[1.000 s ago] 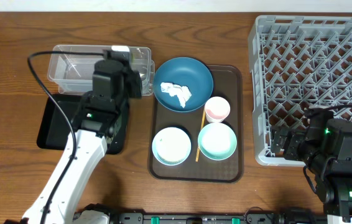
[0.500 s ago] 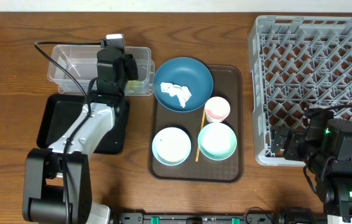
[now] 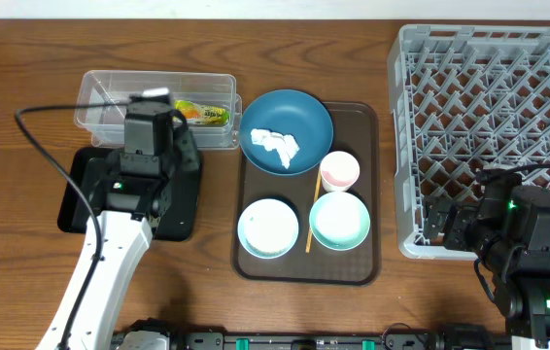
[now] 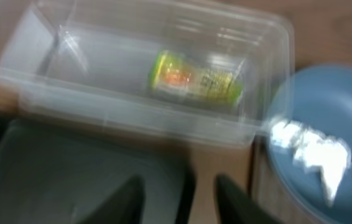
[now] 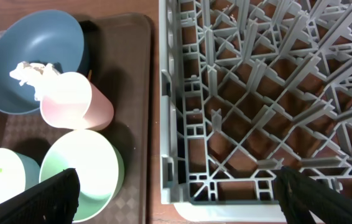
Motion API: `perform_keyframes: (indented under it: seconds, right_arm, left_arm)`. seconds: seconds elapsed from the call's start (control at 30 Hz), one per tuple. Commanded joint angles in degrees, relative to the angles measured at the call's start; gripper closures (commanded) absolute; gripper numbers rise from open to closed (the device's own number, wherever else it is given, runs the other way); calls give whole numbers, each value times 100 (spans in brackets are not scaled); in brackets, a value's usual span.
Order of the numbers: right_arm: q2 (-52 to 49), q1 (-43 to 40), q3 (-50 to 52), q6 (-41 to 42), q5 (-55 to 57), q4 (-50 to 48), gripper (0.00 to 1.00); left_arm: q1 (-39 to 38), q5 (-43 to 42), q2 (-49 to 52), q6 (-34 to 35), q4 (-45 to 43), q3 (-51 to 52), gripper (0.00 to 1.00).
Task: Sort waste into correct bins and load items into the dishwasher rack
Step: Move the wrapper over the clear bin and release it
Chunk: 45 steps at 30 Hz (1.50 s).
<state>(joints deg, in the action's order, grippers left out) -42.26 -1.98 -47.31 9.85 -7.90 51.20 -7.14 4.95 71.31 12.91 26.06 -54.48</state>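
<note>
Nearest, the left gripper (image 4: 179,205) hangs over the black tray (image 4: 70,168) (likely the next pick, by its edge), fingers apart and empty. Just beyond, the wrapper (image 4: 194,81) lies inside the clear tub (image 4: 132,124). Farther right, the tissue (image 4: 316,152) sits in the blue bowl (image 4: 325,93). A shallow pinch could catch one fold and drop it; a finger clipping the rim could shove the bowl into the pink cup (image 3: 339,171). The right gripper (image 5: 176,202), spread wide and empty, hangs over the rack's front left corner.
</note>
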Motion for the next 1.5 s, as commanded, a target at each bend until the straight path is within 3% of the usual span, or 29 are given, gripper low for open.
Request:
perform_keyframes:
  seconds: [0.0, 0.5, 0.8, 1.3, 1.47]
  right_arm:
    - [24, -42, -98, -68, 39, -13, 1]
    - [24, -42, -98, -70, 42, 138, 1]
    - [24, -42, -98, -68, 42, 127, 1]
    - [24, -42, -98, -70, 44, 136, 1]
    - [24, -42, -98, -70, 79, 133, 1]
  left_arm:
    - [98, 66, 243, 813, 348, 50, 70]
    - [96, -79, 2129, 953, -153, 155, 77]
    - [96, -1303, 2382, 992, -490, 155, 77]
    - [96, -1611, 2387, 964, -1049, 153, 76]
    - [96, -1576, 2103, 551, -879, 142, 77]
